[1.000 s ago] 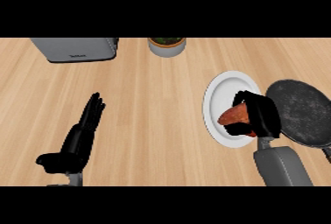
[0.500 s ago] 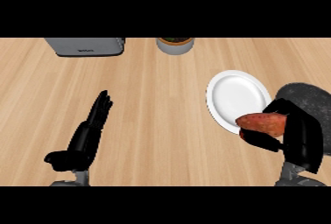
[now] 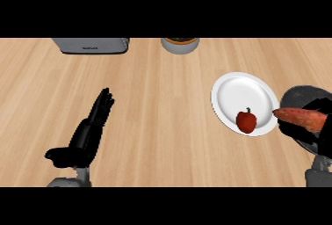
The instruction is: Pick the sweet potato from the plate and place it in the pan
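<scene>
At the right edge, with right hand curled round sweet potato, lower slowly into pan, then let go.

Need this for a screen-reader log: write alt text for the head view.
The right hand holds a sweet potato over the dark pan at the view's right edge, beside a white plate carrying a red pepper. The left hand rests open at lower left, above the wooden counter.

No text can be read; the boxy grey metal toaster at eleven o'clock bears one small illegible mark.
</scene>
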You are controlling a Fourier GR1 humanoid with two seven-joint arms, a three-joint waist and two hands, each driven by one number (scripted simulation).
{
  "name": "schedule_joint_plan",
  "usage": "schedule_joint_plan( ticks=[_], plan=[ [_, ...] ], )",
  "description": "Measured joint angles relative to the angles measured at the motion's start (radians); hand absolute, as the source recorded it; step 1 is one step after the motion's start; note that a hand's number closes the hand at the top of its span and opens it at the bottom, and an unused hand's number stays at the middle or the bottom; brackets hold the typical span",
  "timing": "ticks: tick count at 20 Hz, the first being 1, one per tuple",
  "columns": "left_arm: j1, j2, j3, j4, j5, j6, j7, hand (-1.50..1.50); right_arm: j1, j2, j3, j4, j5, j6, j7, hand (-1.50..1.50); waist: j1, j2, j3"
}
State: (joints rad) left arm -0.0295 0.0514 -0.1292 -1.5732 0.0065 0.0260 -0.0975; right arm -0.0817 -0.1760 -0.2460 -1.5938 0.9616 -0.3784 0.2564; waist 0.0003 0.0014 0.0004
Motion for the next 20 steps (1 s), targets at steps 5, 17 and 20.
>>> schedule_joint_plan(
  ticks=[5, 17, 20],
  plan=[
    [0.005, -0.008, -0.01, -0.001, -0.008, 0.0, -0.008, 0.0, -0.084, -0.098, -0.132, 0.21, -0.084, -0.131, -0.136, 1.5, 0.006, 0.001, 0.001],
    [-0.003, -0.005, -0.006, -0.021, -0.004, -0.018, 0.008, 0.0, -0.358, -0.332, -0.317, 0.879, -0.316, -0.201, -0.472, -1.5, 0.027, 0.008, 0.002],
    [-0.016, -0.009, -0.011, -0.026, -0.008, -0.016, 0.018, 0.0, -0.378, -0.372, -0.276, 1.001, -0.271, -0.095, -0.425, -1.5, 0.041, 0.013, 0.002]
  ],
)
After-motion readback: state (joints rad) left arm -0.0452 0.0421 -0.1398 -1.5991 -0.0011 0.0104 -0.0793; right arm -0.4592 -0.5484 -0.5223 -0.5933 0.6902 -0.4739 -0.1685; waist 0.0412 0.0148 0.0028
